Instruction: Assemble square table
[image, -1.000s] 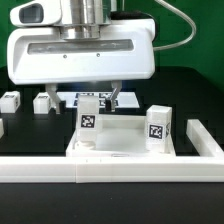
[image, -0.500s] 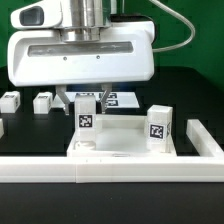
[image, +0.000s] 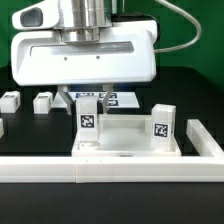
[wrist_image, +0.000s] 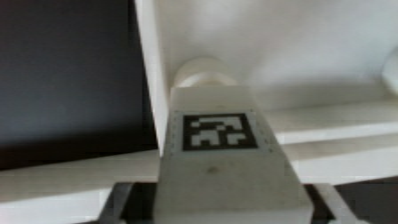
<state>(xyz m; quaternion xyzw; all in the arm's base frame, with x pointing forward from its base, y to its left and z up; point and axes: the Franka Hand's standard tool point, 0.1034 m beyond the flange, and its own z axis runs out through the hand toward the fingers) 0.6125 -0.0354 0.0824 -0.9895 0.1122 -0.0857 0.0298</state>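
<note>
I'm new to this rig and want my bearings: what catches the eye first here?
The big white gripper fills the upper middle of the exterior view, its fingers flanking an upright tagged leg at a corner of the square tabletop. A second leg stands upright at the corner toward the exterior view's right. Two loose legs sit on the black table toward its left.

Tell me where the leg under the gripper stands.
The leg stands upright on the slab, at its corner toward the exterior view's left, between the fingers of the gripper.
</note>
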